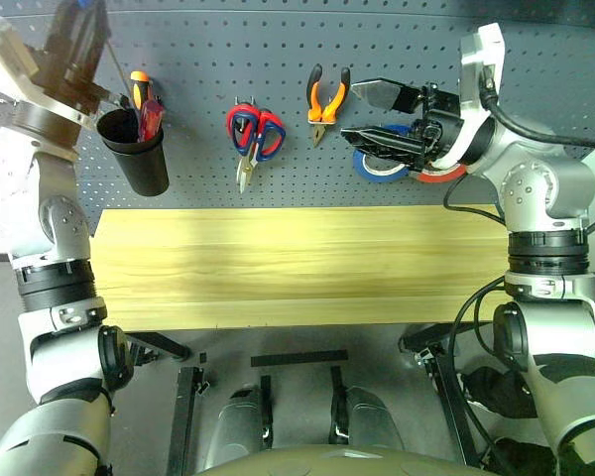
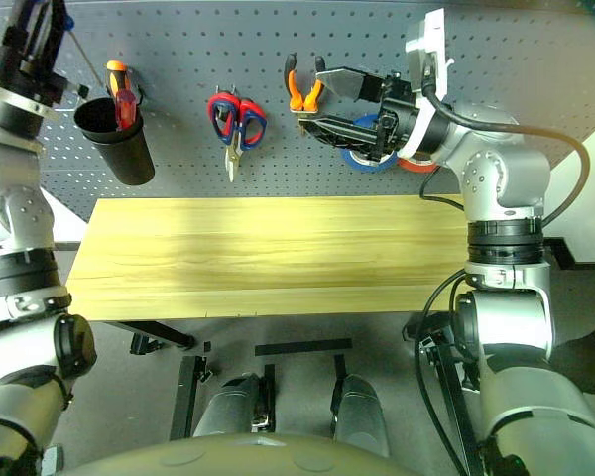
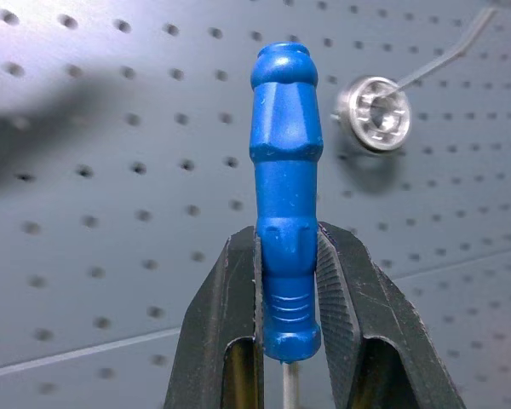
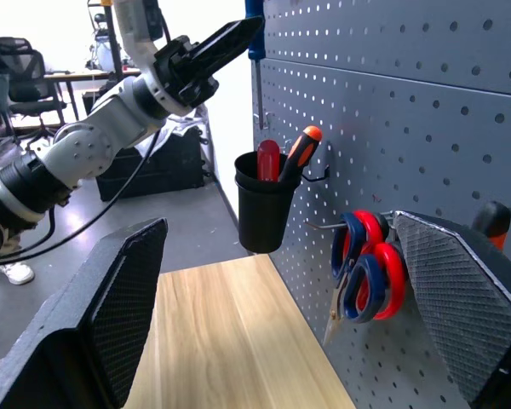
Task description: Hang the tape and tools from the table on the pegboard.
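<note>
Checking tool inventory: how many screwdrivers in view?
3. Blue-handled screwdriver clamped in the left gripper near the pegboard; two more, red-handled and orange-handled, stand in the black cup. Others could be hidden inside the cup.

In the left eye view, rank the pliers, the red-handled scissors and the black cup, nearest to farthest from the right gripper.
1. Pliers, hanging just left of the right gripper.
2. Red-handled scissors, mid pegboard.
3. Black cup, far left, below the left gripper.

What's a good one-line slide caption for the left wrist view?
Left gripper shut on the blue-handled screwdriver, held up before the pegboard.
</note>
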Motion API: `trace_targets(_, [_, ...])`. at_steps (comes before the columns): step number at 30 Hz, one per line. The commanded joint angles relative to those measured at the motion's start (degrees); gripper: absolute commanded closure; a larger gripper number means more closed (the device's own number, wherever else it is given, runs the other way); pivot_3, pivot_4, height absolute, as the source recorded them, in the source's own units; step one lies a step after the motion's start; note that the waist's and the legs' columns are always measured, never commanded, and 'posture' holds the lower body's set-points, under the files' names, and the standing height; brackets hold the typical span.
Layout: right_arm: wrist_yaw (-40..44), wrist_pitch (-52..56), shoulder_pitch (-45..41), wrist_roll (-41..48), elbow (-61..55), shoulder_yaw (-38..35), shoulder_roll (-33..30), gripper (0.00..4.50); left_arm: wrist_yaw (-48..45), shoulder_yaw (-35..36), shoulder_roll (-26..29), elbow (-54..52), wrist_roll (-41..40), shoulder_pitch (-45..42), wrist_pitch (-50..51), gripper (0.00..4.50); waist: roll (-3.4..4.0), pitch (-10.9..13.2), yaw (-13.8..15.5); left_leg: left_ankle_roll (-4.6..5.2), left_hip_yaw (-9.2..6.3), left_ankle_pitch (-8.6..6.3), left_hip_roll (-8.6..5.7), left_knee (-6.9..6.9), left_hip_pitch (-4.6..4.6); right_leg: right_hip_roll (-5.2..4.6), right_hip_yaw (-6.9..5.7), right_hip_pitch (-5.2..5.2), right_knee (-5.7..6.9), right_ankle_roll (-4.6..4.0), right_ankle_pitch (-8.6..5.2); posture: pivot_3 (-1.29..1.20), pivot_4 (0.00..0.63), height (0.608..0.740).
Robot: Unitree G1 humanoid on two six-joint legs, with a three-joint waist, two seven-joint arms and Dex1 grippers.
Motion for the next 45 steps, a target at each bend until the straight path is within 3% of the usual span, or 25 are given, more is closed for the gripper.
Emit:
trace_targets(1, [-0.1,-0.6,-1.5,0.7,-0.7,-1.3,-0.8,0.0,-0.6,0.4,1.6,3.3,2.4,-2.1,-4.9,3.99,-0.02,0.0,0.0,0.0,0.0,0.0,0.0,0.0,0.0,0.0,0.0,0.0,0.0,0.0,0.0,0.06,0.081,0.738])
trace_targets(15, [0.0,-0.5,-1.9,-0.3,-1.1,-0.9,-2.3,0.0,3.4,-0.4,0.8,25.0,7.6,-5.7,-11.4,3.99,-0.07,-0.1,-0.1,0.0,0.0,0.0,-0.02,0.02,0.0,-0.01,0.0,0.0,0.02,0.0,0.0,0.03,0.089,0.738])
trace_targets(21, [-0.5,-0.7,-1.7,-0.3,-1.4,-0.9,-2.7,0.0,4.4,0.0,0.2,24.6,7.4,-5.6,-11.9,2.1,-0.09,-0.1,-0.3,0.0,0.0,0.0,-0.01,0.03,0.0,-0.01,0.0,0.0,0.03,0.0,0.0,0.03,0.091,0.738])
trace_targets(26, [-1.0,-0.2,-1.5,0.0,-1.4,-1.4,-3.0,0.0,-0.9,0.0,-0.2,14.3,2.8,-2.9,-9.8,0.46,-0.09,-0.1,-0.6,0.0,0.0,0.0,-0.01,0.04,0.0,-0.01,0.0,0.0,0.03,0.0,0.0,0.03,0.094,0.738])
trace_targets(30, [-0.8,1.8,0.3,0.8,-3.0,-1.5,-4.1,0.0,-7.8,0.0,0.7,0.2,-5.8,3.5,-0.5,0.46,-0.07,-0.2,-0.7,0.0,-0.01,0.0,0.0,0.05,0.01,-0.02,0.0,0.0,0.06,0.0,0.0,0.04,0.099,0.738])
trace_targets(34, [-0.1,5.2,4.0,2.3,-6.2,-2.0,-6.6,0.0,-15.6,0.6,6.0,-15.8,-17.7,14.1,16.0,0.46,-0.06,-0.2,-1.3,0.0,-0.03,0.0,0.02,0.04,0.03,-0.03,0.02,0.01,0.08,0.0,0.0,0.05,0.113,0.738])
trace_targets(37, [0.0,7.5,7.0,3.4,-8.4,-2.4,-8.6,0.0,-18.5,1.4,9.1,-21.7,-22.8,19.4,23.0,0.46,-0.06,-0.2,-1.2,0.0,-0.03,0.0,0.03,0.05,0.07,-0.02,0.04,0.02,0.09,0.0,0.0,0.05,0.112,0.738])
trace_targets(41, [0.3,8.8,12.4,3.5,-10.8,-2.3,-10.5,0.0,-25.4,-0.9,12.2,-26.2,-23.3,27.6,27.5,0.46,0.04,-0.3,-1.2,0.0,0.01,-0.01,0.03,0.04,0.36,-0.03,0.11,0.3,0.07,0.0,0.0,0.04,0.111,0.738])
trace_targets(45, [0.0,3.7,16.5,-0.2,-7.5,-0.6,-9.9,0.0,-29.7,-5.5,10.6,-27.8,-16.4,32.6,21.2,0.46,0.15,-0.7,-1.0,0.0,0.03,-0.01,0.02,0.02,0.43,-0.02,0.13,0.35,0.07,0.0,-0.01,0.07,0.109,0.738])
